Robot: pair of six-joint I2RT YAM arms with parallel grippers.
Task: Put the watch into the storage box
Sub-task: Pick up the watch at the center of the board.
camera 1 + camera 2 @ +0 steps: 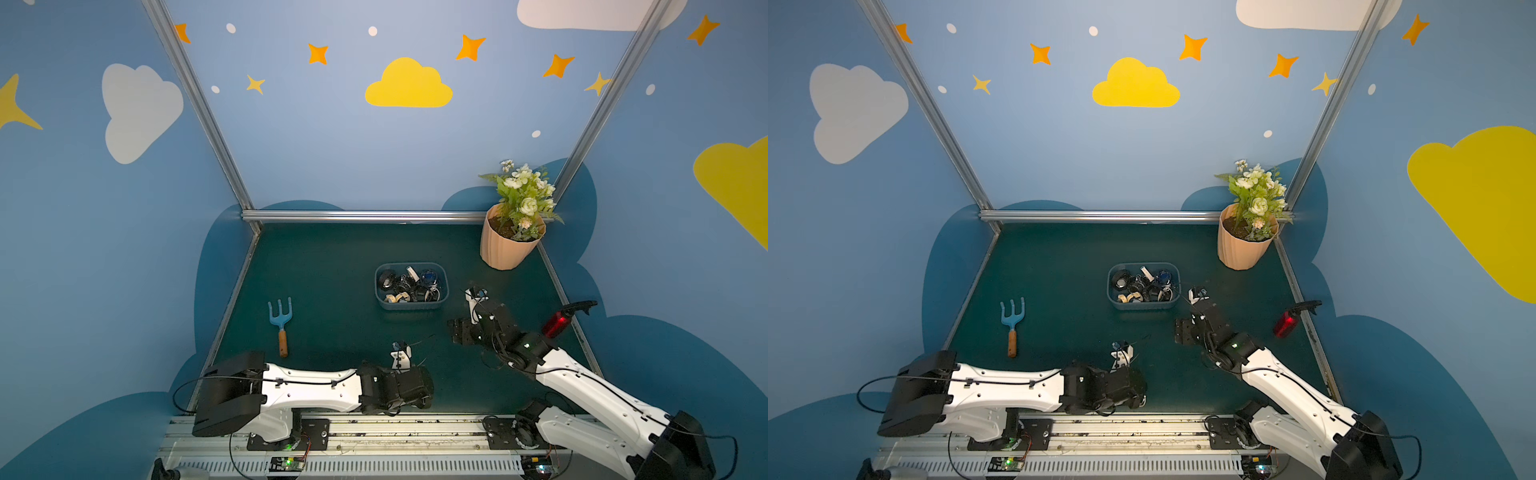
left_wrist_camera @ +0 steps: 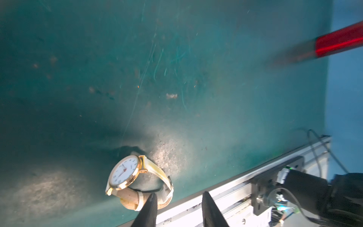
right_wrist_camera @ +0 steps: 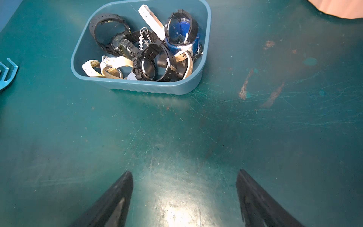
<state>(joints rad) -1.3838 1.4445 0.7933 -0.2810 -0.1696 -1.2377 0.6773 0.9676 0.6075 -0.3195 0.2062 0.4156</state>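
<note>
Lying close to the front edge of the table [image 2: 176,59], just beside the metal rail [image 2: 235,178]: the watch [image 2: 123,173], white dial, gold case, cream strap, not in the storage box [image 1: 411,306]. Hanging right at it, the left gripper [image 2: 179,193], jaws apart, one fingertip [image 2: 152,202] at the strap loop, nothing clamped. Held released and empty just beside the right side of the box, the right gripper [image 3: 184,172], jaws wide. Standing about mid-table, the box, filled with many other watches [image 3: 145,64].
</note>
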